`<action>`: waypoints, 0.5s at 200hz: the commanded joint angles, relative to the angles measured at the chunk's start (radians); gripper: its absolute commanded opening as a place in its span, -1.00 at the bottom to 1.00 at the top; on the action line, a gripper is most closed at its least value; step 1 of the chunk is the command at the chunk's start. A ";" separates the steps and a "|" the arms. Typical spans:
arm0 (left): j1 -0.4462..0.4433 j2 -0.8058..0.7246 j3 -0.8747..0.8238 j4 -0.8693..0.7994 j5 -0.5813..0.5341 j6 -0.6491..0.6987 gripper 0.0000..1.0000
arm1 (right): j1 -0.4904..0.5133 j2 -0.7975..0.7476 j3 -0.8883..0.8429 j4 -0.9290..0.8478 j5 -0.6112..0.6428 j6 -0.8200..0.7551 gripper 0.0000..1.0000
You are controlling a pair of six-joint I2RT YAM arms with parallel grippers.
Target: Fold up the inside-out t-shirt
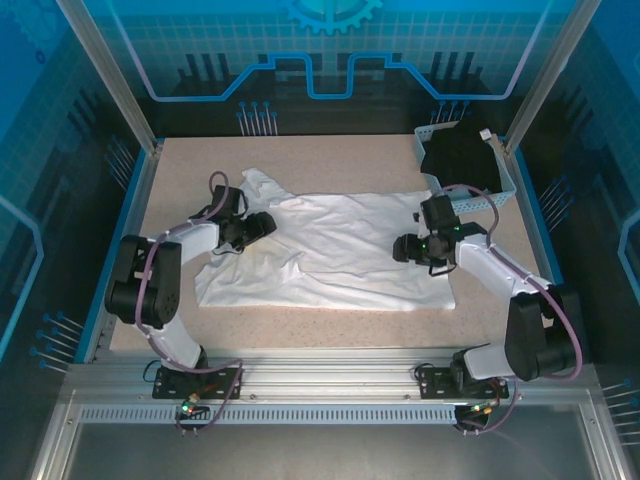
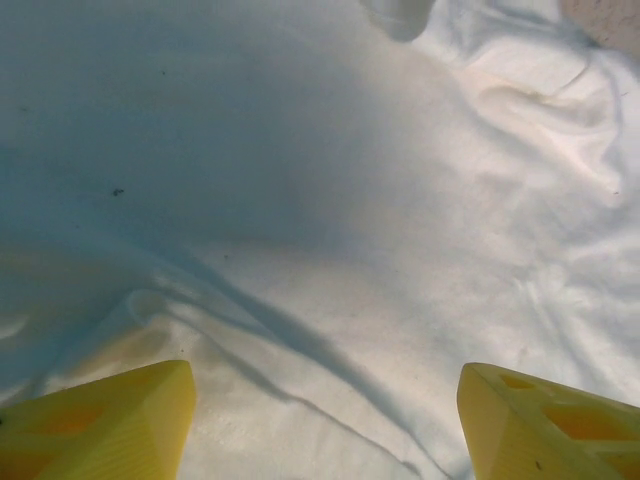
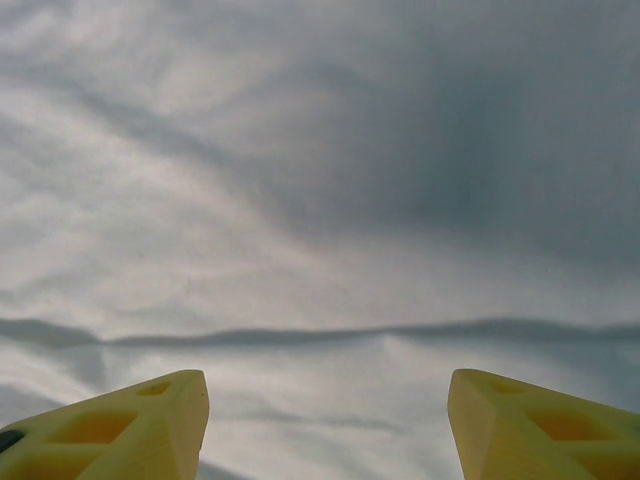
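White t-shirt spread across the middle of the table, with a gripper standing wide over each end.

On the left, the left gripper sits low over the shirt's left end, beside a bunched, crumpled part. Its yellow fingers are spread wide with wrinkled white cloth below the gap and nothing pinched. The shirt lies mostly flat, with soft folds running through it and its lower left corner rumpled. The right gripper is over the shirt's right part, jaws likewise wide apart above smooth cloth crossed by one long crease, holding nothing. I cannot tell whether either gripper touches the fabric. In the far right corner a light blue basket holds a black garment, near the shirt's upper right edge.
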 commanded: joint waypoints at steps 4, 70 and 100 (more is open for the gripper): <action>0.030 -0.089 0.019 -0.032 -0.032 0.047 0.45 | -0.002 0.049 0.083 0.045 0.080 -0.078 0.34; 0.137 -0.002 0.028 0.001 0.050 -0.046 0.45 | -0.021 0.341 0.283 -0.056 0.003 -0.047 0.31; 0.170 0.046 0.008 0.011 0.106 -0.056 0.43 | -0.029 0.428 0.302 -0.107 -0.046 -0.059 0.28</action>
